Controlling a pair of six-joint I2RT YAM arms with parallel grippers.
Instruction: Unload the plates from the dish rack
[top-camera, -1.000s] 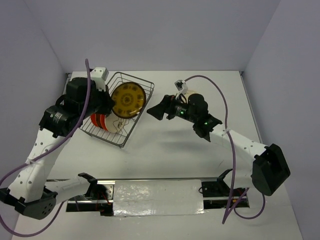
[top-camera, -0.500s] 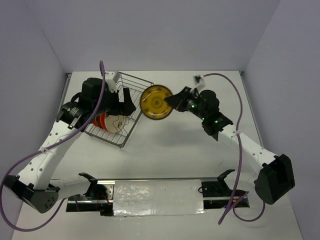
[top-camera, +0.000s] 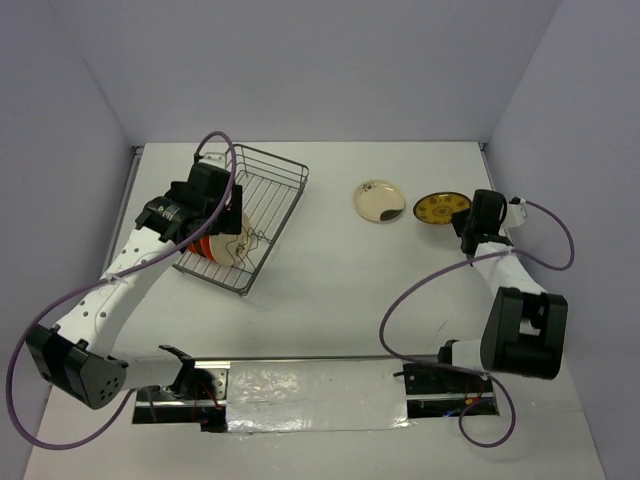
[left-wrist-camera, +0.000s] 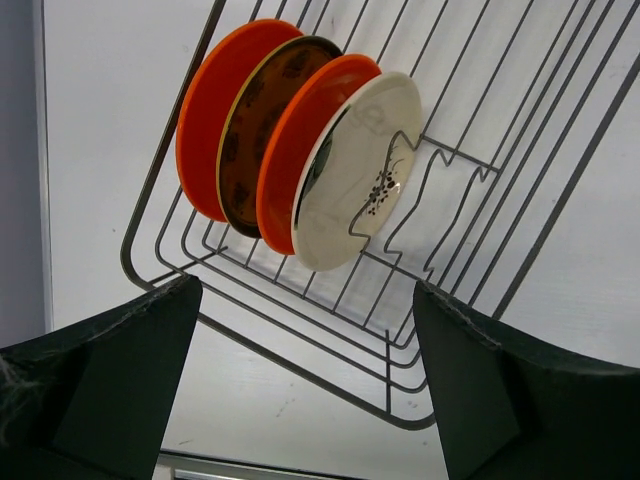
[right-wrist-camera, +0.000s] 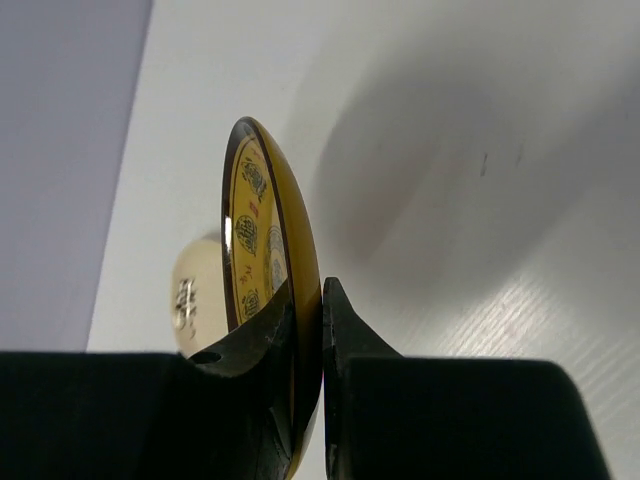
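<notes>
Set the mustard patterned plate (right-wrist-camera: 262, 230), pinched at its rim by the right gripper (right-wrist-camera: 308, 300), flat on the table (top-camera: 330, 290) beside the cream plate (top-camera: 379, 200) before releasing, and centre the wide-open left gripper (left-wrist-camera: 305, 300) over the plates (left-wrist-camera: 300, 160) standing in the dish rack (top-camera: 275, 185).

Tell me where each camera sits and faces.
Top external: above and behind, looking down at the table; left arm and right arm show.
Left wrist: on the left arm, facing four plates in the dish rack between open left fingers.
Right wrist: on the right arm, looking along right fingers shut on the mustard plate.
Shared: mustard plate, in top external and right wrist.
</notes>
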